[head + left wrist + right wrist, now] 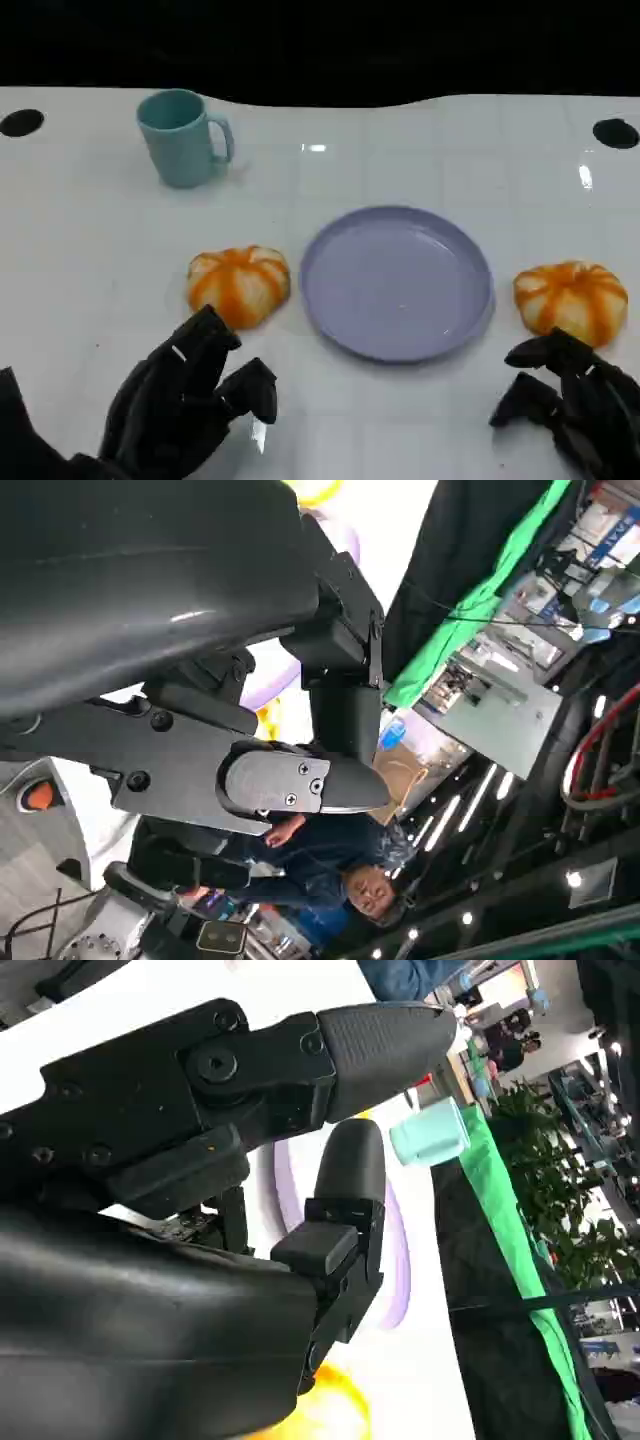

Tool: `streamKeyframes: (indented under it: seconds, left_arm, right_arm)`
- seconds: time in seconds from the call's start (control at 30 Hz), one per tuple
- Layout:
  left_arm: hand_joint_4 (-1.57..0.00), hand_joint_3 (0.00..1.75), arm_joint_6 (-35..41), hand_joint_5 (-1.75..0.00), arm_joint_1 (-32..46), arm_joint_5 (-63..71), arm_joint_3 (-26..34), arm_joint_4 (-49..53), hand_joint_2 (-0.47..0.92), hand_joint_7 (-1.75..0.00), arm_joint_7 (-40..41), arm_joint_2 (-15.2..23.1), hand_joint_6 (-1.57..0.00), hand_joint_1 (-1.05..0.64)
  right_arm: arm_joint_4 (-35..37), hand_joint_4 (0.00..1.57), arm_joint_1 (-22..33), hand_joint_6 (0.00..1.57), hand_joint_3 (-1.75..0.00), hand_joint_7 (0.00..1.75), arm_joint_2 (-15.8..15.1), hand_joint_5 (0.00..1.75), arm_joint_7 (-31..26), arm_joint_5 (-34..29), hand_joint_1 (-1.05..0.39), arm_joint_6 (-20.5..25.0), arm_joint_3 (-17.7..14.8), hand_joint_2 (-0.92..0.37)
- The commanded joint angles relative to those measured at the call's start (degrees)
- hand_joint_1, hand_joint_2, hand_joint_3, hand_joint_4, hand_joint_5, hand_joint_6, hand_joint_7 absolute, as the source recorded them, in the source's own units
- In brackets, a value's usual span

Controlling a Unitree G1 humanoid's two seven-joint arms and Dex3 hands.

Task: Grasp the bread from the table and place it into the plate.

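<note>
Both hands, left hand (190, 400) and right hand (570, 400), hover empty with fingers apart; neither orange-striped bread roll, left roll (238, 284) nor right roll (571, 299), has reached the bare lilac plate (340, 320).

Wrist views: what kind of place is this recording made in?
Probably a robotics lab or demo hall, not a home. A black cloth edges the white table, a seated person watches nearby, and strip ceiling lights hang over cluttered equipment.
</note>
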Motion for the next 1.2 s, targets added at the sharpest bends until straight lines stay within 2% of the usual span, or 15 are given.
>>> streamKeyframes:
  seconds: [0.03, 0.1, 0.27, 0.43, 0.83, 0.87, 0.9, 0.97, 1.0, 1.03, 1.07, 1.13, 1.2]
  left_arm:
    - [-0.78, 0.24, 0.89, -1.75, 1.12, -0.5, 0.4, -1.64, 0.92, -1.5, 0.74, 0.46, -0.58, -0.54]
    - [-0.78, 0.22, 0.75, -1.75, 1.24, -0.28, 0.33, -1.79, 0.92, -1.48, 0.55, 0.51, -0.59, -0.54]
    - [-0.79, 0.23, 0.76, -1.75, 1.52, -0.11, 0.16, -2.08, 0.92, -1.57, 0.72, 0.24, -0.58, -0.55]
    - [-0.81, 0.22, 0.83, -1.75, 1.39, -0.28, 0.26, -1.71, 0.92, -1.53, 0.64, 0.21, -0.59, -0.55]
    - [-0.78, 0.23, 0.45, -1.75, 1.07, 0.3, 0.1, -1.69, 0.92, -1.57, 0.58, 0.52, -0.56, -0.56]
    - [-0.78, 0.23, -3.27, -1.75, 0.7, 2.86, -0.39, -1.62, 0.92, -1.57, 0.32, 0.71, -0.56, -0.56]
    - [-0.65, 0.28, -6.65, -1.7, 0.33, 5.15, -0.76, -1.64, 0.92, -1.34, 0.19, 0.87, -0.53, -0.58]
    - [-0.57, 0.31, -10.79, -1.61, -0.08, 7.82, -1.19, -1.39, 0.92, -1.14, -0.03, 0.9, -0.53, -0.59]
    - [-0.56, 0.31, -11.42, -1.6, -0.13, 8.09, -1.24, -1.17, 0.92, -1.09, -0.08, 0.83, -0.53, -0.59]
    - [-0.55, 0.31, -15.23, -1.59, -0.64, 11.22, -1.63, -1.47, 0.92, -1.07, 1.4, 0.84, -0.53, -0.59]
    - [-0.56, 0.29, -18.21, -1.44, -1.04, 13.62, -1.93, -1.64, 0.92, -0.85, 2.53, 0.83, -0.57, -0.57]
    - [-0.54, 0.26, -21.67, -1.26, -1.7, 18.13, -2.79, -2.86, 0.92, -0.5, 4.8, 1.58, -0.66, -0.56]
    - [-0.53, 0.25, -22.56, -1.21, -1.82, 19.35, -3.21, -3.03, 0.92, -0.41, 5.55, 1.87, -0.67, -0.56]
  right_arm:
    - [-0.95, 0.64, 0.75, 0.62, -0.25, 1.12, -0.45, 1.49, 0.44, 0.95, -0.53, 0.38, -0.25, -0.92]
    - [-1.26, 0.64, 0.92, 0.62, -0.25, 1.11, -0.52, 1.49, 0.34, 0.79, -0.52, 0.42, -0.14, -0.92]
    - [-3.14, 0.64, 1.85, 0.62, -0.23, 1.12, -0.39, 1.5, -0.97, 0.14, -0.55, 1.16, 0.17, -0.92]
    - [-3.32, 0.65, 1.91, 0.62, -0.24, 1.12, -0.68, 1.5, -1.68, -0.33, -0.55, 1.19, 0.47, -0.92]
    - [-1.84, 0.64, 1.16, 0.61, -0.25, 1.11, -0.55, 1.49, 0.34, 1.04, -0.53, 0.6, 0.15, -0.92]
    - [-2.19, 0.64, 1.31, 0.61, -0.25, 1.11, -0.34, 1.49, -0.42, 0.61, -0.53, 0.42, 0.29, -0.92]
    - [-2.6, 0.64, 1.49, 0.61, -0.25, 1.1, -0.17, 1.49, -1.18, 0.16, -0.54, 0.38, 0.48, -0.92]
    - [-3.1, 0.64, 1.71, 0.61, -0.24, 1.1, 0.01, 1.49, -2.07, -0.32, -0.56, 0.39, 0.73, -0.92]
    - [-3.19, 0.64, 1.75, 0.61, -0.24, 1.1, 0.0, 1.49, -2.2, -0.34, -0.56, 0.43, 0.81, -0.92]
    - [-3.13, 0.64, 1.68, 0.61, -0.24, 1.1, 0.04, 1.49, -2.34, -0.31, -0.56, 0.32, 0.86, -0.92]
    - [-3.1, 0.65, 1.65, 0.62, -0.24, 1.11, 0.06, 1.49, -2.45, -0.27, -0.55, 0.25, 0.92, -0.92]
    - [-3.34, 0.65, 1.73, 0.63, -0.24, 1.13, 0.05, 1.5, -3.0, -0.47, -0.55, 0.29, 1.09, -0.92]
    - [-3.52, 0.65, 1.81, 0.63, -0.24, 1.14, -0.01, 1.5, -3.3, -0.51, -0.55, 0.35, 1.26, -0.92]
